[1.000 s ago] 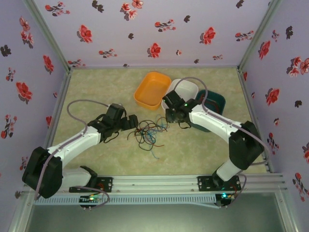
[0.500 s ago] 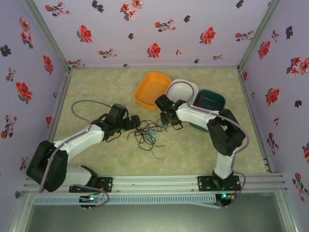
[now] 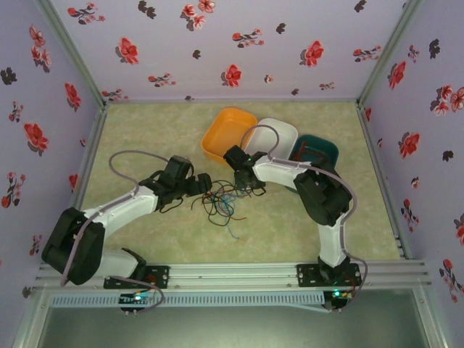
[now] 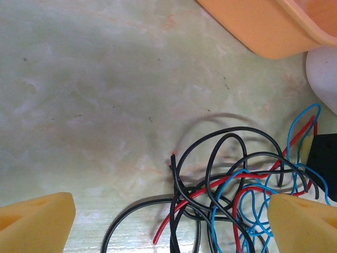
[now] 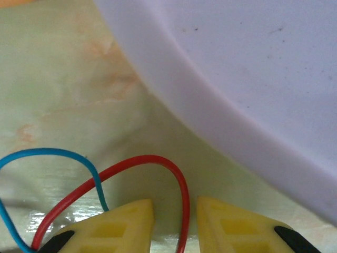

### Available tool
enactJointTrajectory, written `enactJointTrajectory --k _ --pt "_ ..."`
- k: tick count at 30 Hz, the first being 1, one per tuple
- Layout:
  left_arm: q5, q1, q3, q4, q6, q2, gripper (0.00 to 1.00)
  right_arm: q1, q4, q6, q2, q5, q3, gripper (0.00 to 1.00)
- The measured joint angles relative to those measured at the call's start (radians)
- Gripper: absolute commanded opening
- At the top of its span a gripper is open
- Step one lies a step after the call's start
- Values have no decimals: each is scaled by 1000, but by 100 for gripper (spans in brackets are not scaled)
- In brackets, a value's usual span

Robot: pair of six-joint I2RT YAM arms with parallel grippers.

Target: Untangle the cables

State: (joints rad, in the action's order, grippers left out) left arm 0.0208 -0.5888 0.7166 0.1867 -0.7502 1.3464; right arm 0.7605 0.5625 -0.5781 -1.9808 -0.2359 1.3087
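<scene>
- Right gripper (image 5: 175, 208) is now arriving at the tangle. A second ago it was hanging closer to the teal tray (image 3: 319, 152), and since then it has been sliding along the white tray (image 5: 253, 79) toward the left edge of the tabletop (image 3: 145, 138).
- How are its fingers standing?
- They are almost together, leaving only a narrow gap. The red cable (image 5: 179, 184) is running through this gap as a loop, and the blue cable (image 5: 52, 153) is curving just beside it. The gap is looking wider than the wire, so I am judging that nothing is pinched yet.
- Are the cables (image 3: 223, 201) shifting?
- No, they are lying as before, near the middle of the tabletop, just on the near side of the orange tray (image 4: 263, 26) and the white one.
- And the left gripper (image 4: 171, 213)?
- It is staying at the left side of the pile, spread wide and holding nothing, with the black cable (image 4: 226, 132) looping below it.
- What is this meaning for the task?
- No strand is separated yet. I am thinking the red one is being chosen for the first pull.
</scene>
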Motion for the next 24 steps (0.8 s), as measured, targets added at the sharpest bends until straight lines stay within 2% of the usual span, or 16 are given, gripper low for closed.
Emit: enactJointTrajectory --k 8,14,18,24 --pt "-7 0 0 -1 0 15 95 9 -5 -24 -4 33 10 0" --pt "-7 3 0 0 -4 29 95 31 0 -33 -4 13 16 0" --pt "-7 7 -1 -2 -4 30 94 88 0 -32 6 -13 27 0" --pt "-7 7 -14 -12 -2 30 93 133 -4 -8 129 -97 24 0"
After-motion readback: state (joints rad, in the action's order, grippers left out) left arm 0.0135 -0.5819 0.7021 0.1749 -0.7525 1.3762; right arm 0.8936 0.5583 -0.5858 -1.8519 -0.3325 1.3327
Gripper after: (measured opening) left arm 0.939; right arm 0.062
